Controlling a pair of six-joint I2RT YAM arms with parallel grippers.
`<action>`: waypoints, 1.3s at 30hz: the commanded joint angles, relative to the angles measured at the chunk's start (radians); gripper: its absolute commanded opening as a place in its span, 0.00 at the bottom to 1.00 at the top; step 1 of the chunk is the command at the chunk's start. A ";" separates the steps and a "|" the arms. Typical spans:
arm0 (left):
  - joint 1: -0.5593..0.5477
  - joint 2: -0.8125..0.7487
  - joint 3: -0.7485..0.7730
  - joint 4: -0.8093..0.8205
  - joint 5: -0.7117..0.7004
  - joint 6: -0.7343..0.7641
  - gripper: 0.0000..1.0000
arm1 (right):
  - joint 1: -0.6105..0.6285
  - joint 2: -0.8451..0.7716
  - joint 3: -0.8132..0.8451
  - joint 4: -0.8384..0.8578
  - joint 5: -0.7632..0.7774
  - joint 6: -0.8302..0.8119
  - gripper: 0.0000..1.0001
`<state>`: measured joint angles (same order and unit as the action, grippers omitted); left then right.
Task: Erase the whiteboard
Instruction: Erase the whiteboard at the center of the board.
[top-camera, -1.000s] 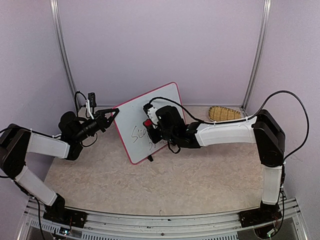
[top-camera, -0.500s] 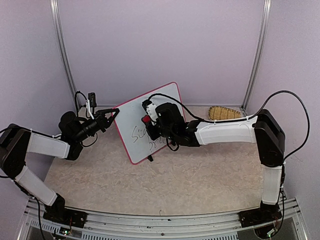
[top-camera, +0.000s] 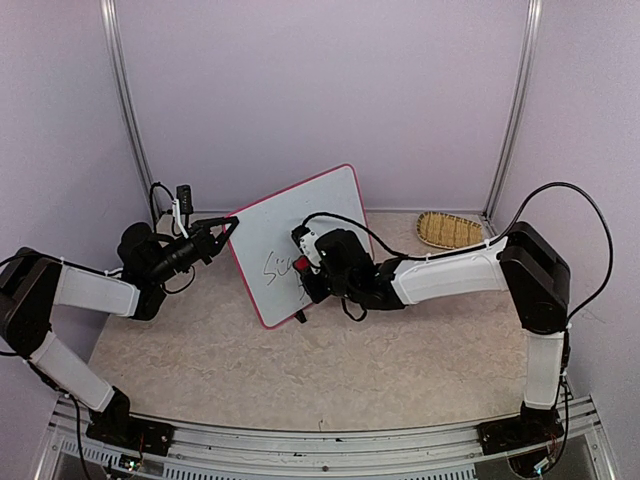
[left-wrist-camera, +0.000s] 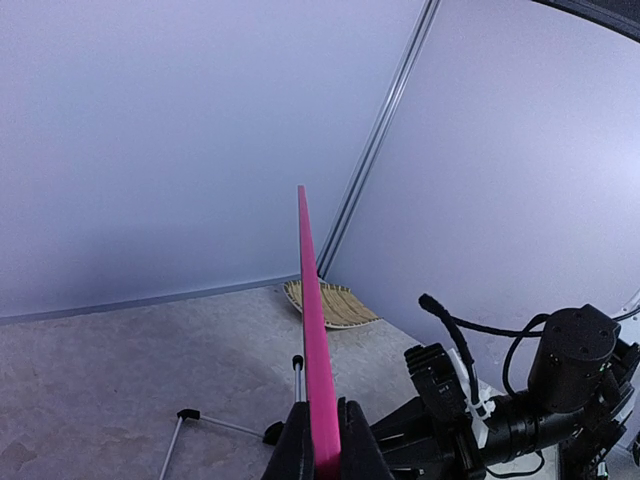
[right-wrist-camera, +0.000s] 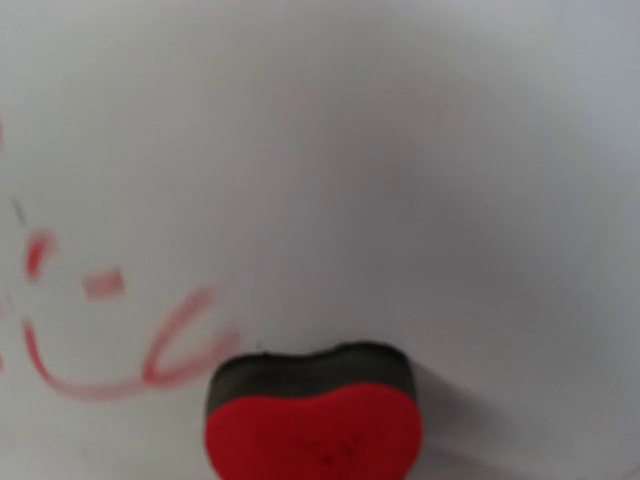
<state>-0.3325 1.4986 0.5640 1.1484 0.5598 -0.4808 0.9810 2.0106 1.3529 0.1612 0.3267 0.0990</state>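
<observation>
My left arm (top-camera: 95, 292) comes in low from the left with the elbow folded back by the wall, and the left gripper (top-camera: 231, 223) is pinched tight on the whiteboard (top-camera: 310, 205) rim. Right arm (top-camera: 445, 272) is stretched sideways across the middle, forearm roughly level, wrist aimed at the board face, and the right gripper (top-camera: 303, 266) is clamped down on the red eraser (right-wrist-camera: 313, 430).

Nothing properly readable here. Just a marker scrawl (top-camera: 281, 266) on the whiteboard (top-camera: 300, 215), right beside the right fingers (top-camera: 310, 276). Maybe an "S" at the start, rest illegible. Up close, only blurry red loops.
</observation>
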 joint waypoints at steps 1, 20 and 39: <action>-0.026 0.021 0.001 -0.077 0.107 0.048 0.00 | 0.006 0.021 -0.042 -0.003 -0.009 0.025 0.17; -0.026 0.012 -0.001 -0.082 0.105 0.051 0.00 | 0.013 0.046 0.182 -0.043 0.013 -0.060 0.17; -0.026 0.011 -0.001 -0.082 0.104 0.051 0.00 | 0.013 0.042 0.040 -0.010 0.020 -0.012 0.17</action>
<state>-0.3325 1.4986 0.5659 1.1374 0.5465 -0.4854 0.9886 2.0319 1.4528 0.1585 0.3386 0.0601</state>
